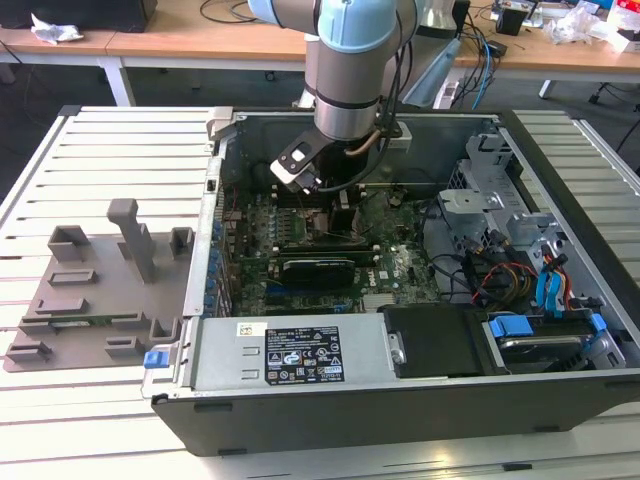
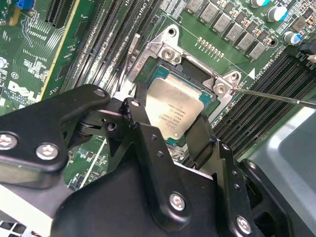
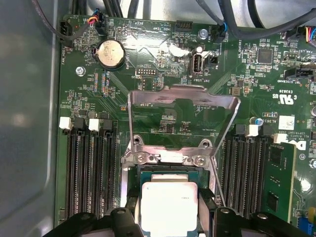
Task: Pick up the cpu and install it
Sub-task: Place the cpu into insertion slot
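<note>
Evidently the small flat square cpu with a pale silver-grey metal top (image 3: pixel 169 200) is lying inside the black frame of the open socket (image 2: pixel 196 74) on the green motherboard (image 3: pixel 163 69). The black two-fingered gripper (image 2: pixel 170 126) is clasping it, with one finger pressing on each of two opposite sides. I cannot tell whether the chip is resting fully down or hanging just above the contacts. In the exterior view, the socket is sitting in the part of the board toward the far wall of the big black computer case (image 1: pixel 400 415).

The main risk, as I judge it, is the chip going in slightly tilted or turned. One corner would then be riding on the frame, and pressure there would be bending the fine contacts underneath. Letting go while it is sitting crooked would leave it skewed.

The silver metal load plate (image 3: pixel 182 106) is standing open, hinged at the socket's edge just beside the chip. If it were tipping over, it would be dropping onto the fingers. The thin steel lever rod (image 2: pixel 276 96) is jutting out near one corner of the socket, close enough for a finger to be snagging on it. Rows of long black memory slots (image 3: pixel 89 173) are flanking the socket on both sides, crowding the fingers' room. A round silver coin battery (image 3: pixel 110 53) is sitting well apart, toward the board's edge.
</note>
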`<action>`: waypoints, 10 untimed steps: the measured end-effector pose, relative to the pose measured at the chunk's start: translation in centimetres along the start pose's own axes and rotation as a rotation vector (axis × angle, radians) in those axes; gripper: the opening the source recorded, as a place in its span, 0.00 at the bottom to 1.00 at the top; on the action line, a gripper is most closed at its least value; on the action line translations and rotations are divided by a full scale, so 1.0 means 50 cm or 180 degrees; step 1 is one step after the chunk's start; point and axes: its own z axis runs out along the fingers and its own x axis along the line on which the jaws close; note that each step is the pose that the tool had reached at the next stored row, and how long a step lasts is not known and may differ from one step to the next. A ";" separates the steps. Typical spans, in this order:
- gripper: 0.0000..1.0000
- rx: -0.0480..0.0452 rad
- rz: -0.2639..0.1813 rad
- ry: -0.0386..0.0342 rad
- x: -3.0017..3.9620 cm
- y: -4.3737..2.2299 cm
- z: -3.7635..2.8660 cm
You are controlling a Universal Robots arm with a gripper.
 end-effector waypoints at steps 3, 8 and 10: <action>0.63 0.0001 0.0000 0.0000 0.000 0.000 0.000; 0.63 0.0001 0.0001 0.0000 -0.009 -0.001 0.000; 0.63 0.0001 0.0002 0.0000 -0.009 -0.001 0.000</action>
